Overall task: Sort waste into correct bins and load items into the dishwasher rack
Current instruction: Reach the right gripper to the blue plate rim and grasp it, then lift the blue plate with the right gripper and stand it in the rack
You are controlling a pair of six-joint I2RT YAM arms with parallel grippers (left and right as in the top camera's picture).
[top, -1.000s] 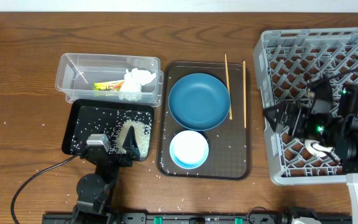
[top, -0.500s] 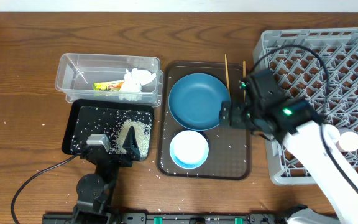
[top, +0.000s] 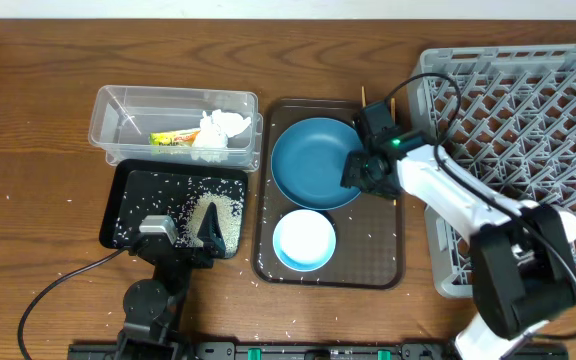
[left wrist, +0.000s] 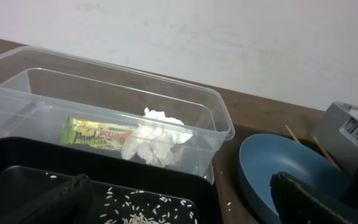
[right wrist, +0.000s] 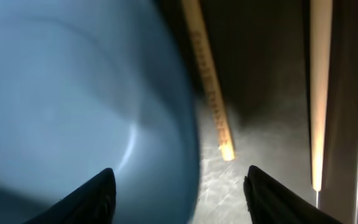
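The dark blue plate lies on the brown serving tray, with the white bowl in front of it. My right gripper is open and low, straddling the plate's right rim. Its fingertips are empty. Two chopsticks lie just right of the plate, partly hidden under the arm in the overhead view. The clear tub holds the wrapper and tissue. My left gripper is open over the black tray, which holds rice.
The grey rack fills the right side, with a small white cup near its front edge. Loose rice grains are scattered on the wooden table and the serving tray. In the left wrist view the tub stands behind the open fingers.
My right arm swung left out of the rack and came down at the plate's right rim. The left arm has not moved.
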